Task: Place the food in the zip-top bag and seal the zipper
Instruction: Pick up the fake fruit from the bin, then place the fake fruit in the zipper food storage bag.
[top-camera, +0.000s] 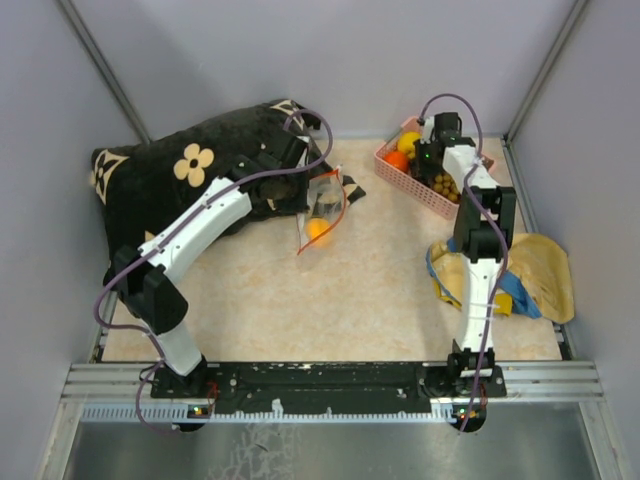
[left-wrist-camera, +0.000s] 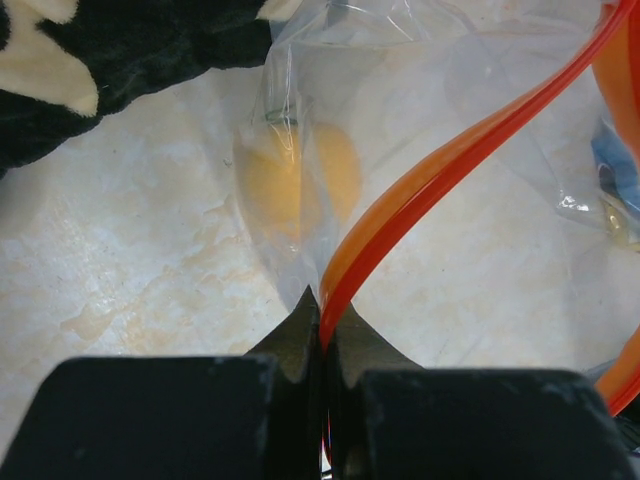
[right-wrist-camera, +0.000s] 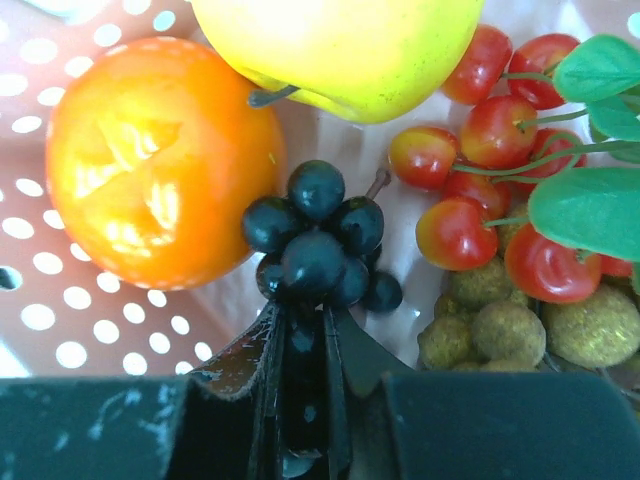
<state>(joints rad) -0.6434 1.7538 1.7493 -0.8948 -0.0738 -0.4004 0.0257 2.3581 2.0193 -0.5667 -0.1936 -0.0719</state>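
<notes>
My left gripper (left-wrist-camera: 322, 300) is shut on the orange-red zipper (left-wrist-camera: 450, 165) of the clear zip-top bag (left-wrist-camera: 400, 80). The bag hangs below it with one orange fruit (left-wrist-camera: 300, 185) inside. From above, the bag (top-camera: 325, 205) sits at the table's middle-left, beside the left gripper (top-camera: 305, 190). My right gripper (right-wrist-camera: 305, 310) reaches down into the pink basket (right-wrist-camera: 40, 290), and its jaws are closed around a bunch of dark blue grapes (right-wrist-camera: 315, 245). Around the grapes lie an orange (right-wrist-camera: 150, 160), a yellow apple (right-wrist-camera: 350, 50), red cherries (right-wrist-camera: 470, 200) and tan-brown balls (right-wrist-camera: 520, 330).
A black cushion with cream flower prints (top-camera: 180, 170) fills the back left, right behind the bag. The pink basket (top-camera: 420, 185) stands at the back right. A yellow-and-blue cloth (top-camera: 530, 275) lies under the right arm. Grey walls enclose the table.
</notes>
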